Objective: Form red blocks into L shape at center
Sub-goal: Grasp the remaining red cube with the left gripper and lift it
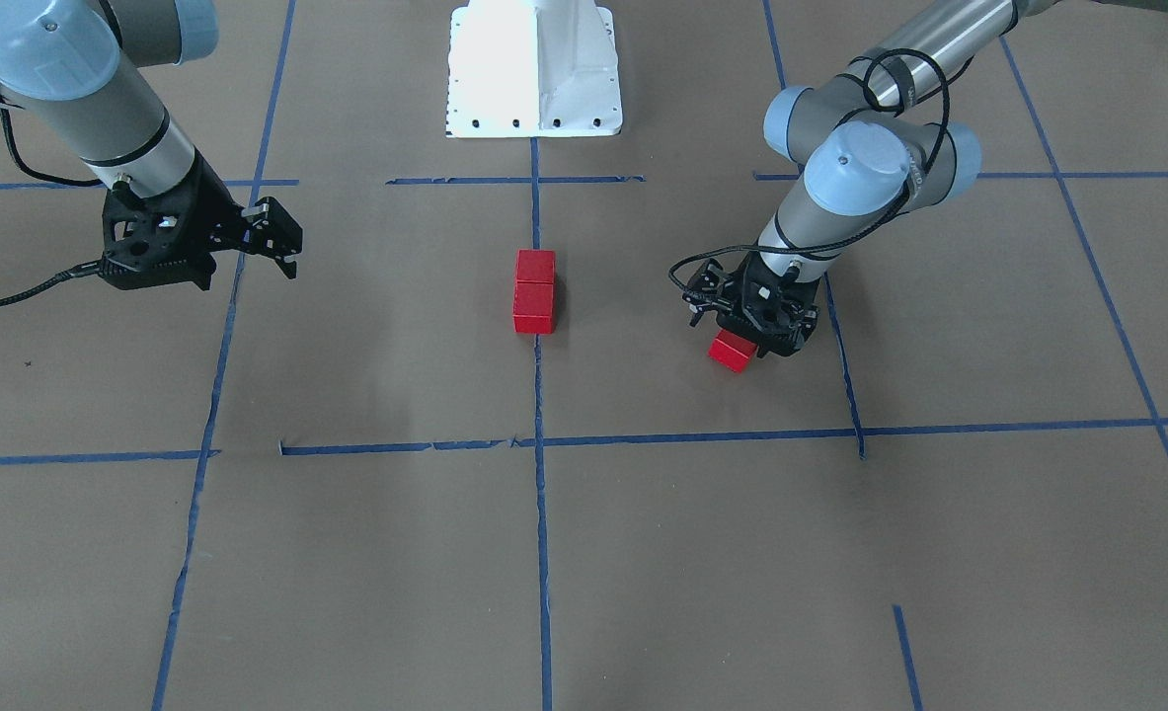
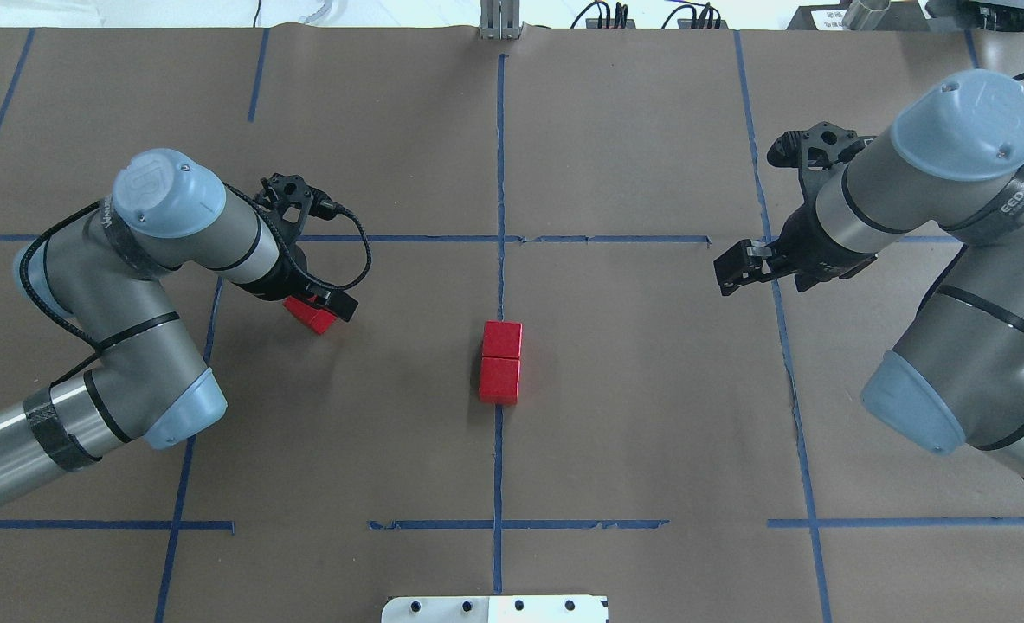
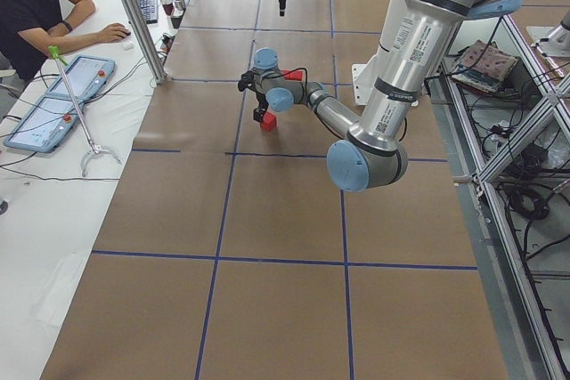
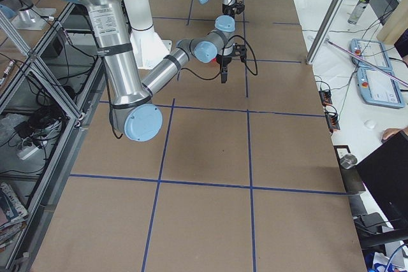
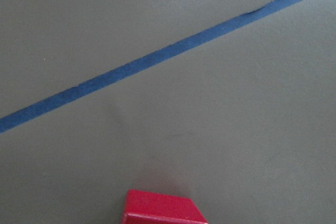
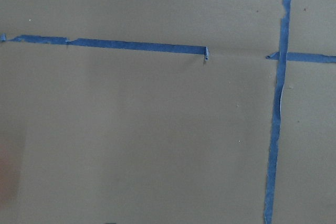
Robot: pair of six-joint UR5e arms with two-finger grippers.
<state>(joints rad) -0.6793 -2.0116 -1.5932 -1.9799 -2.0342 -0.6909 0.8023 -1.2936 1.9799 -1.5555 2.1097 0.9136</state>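
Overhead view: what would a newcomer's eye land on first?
Two red blocks, touching end to end on the middle blue line. Next, the third block, turned askew off to the robot's left, sits under the left gripper; whether it is gripped is unclear. The right gripper hangs empty on the opposite side.
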